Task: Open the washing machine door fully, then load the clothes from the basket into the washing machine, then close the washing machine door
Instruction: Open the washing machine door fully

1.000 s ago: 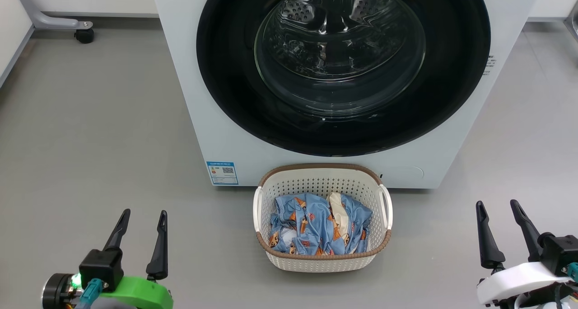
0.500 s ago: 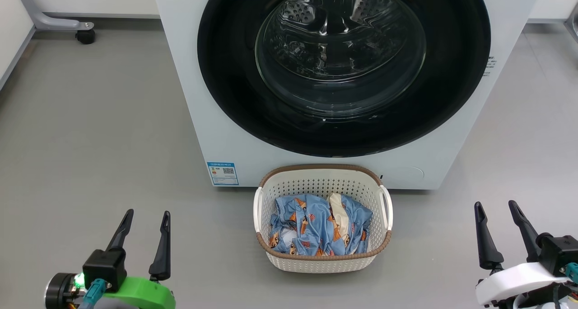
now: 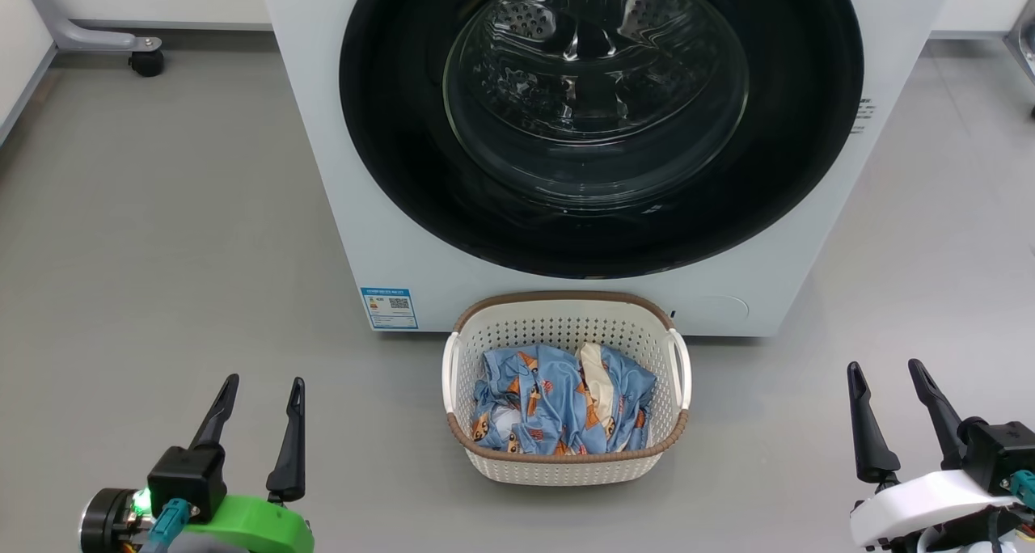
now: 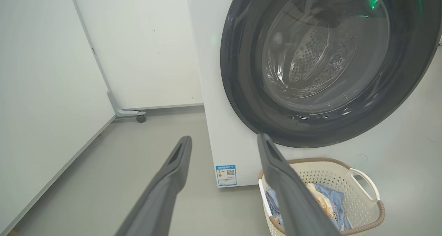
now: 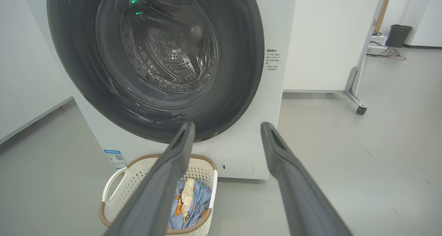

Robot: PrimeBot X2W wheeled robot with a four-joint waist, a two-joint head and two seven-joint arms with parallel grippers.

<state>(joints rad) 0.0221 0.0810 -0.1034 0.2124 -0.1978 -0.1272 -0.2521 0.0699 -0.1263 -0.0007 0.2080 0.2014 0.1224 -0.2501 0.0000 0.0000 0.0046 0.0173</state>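
The whole robot has shifted a little to the right since a second ago, so everything around it sits slightly further left in the head view; door, basket and clothes lie as they did.

The door (image 3: 598, 108) is shut flat against the front of the machine (image 3: 323, 132), and the steel drum shows through its glass bowl. Below the door, the basket (image 3: 558, 472) stands on the grey floor (image 3: 162, 254), its far rim just beside the foot of the machine. The clothes (image 3: 558, 407) lie crumpled inside it, blue fabric with a cream strip on top. A blue sticker (image 3: 389, 307) sits low on the machine's front, left of the basket.

The left gripper (image 3: 265, 379) hangs at the lower left, well apart from the basket, fingers spread wide with nothing between them. The right gripper (image 3: 883, 365) hangs at the lower right, likewise spread wide and empty. Both point towards the machine.
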